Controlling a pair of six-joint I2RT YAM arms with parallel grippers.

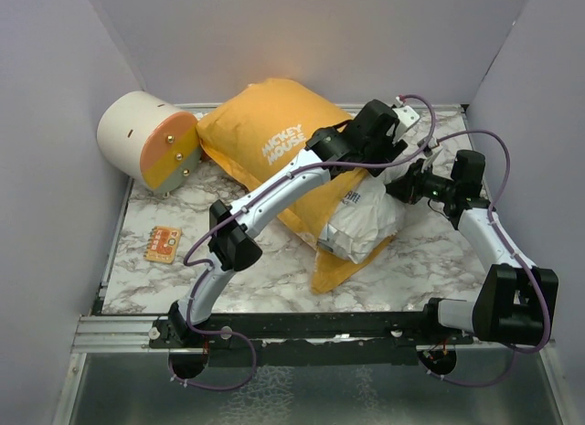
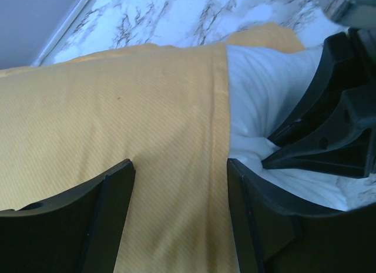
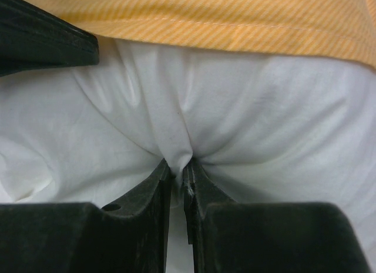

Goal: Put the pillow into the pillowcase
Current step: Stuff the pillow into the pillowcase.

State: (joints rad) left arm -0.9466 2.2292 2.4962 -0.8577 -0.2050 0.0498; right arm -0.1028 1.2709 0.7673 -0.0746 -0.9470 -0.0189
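Your right pincer [image 3: 179, 167] is clenched on a fold of the pillow [image 1: 361, 226], its two tips nearly meeting with white cloth puckered between them. That grip looks meant to anchor the exposed end and give you something to push with.

Your left pincer [image 2: 179, 167] stands well open and grasps nothing. Its fingers straddle the pillowcase [image 1: 265, 132] just beside the hem, close over the orange cloth, though you cannot tell whether the tips touch it. Placed there, it seems ready to catch the hem and draw it over the white end.

Most of the pillow sits inside the pillowcase, which lies diagonally on the tabletop [image 1: 430, 260]. Only the near-right end sticks out of the mouth, with a loose orange flap beneath it. By my reckoning the stuffing is largely done.
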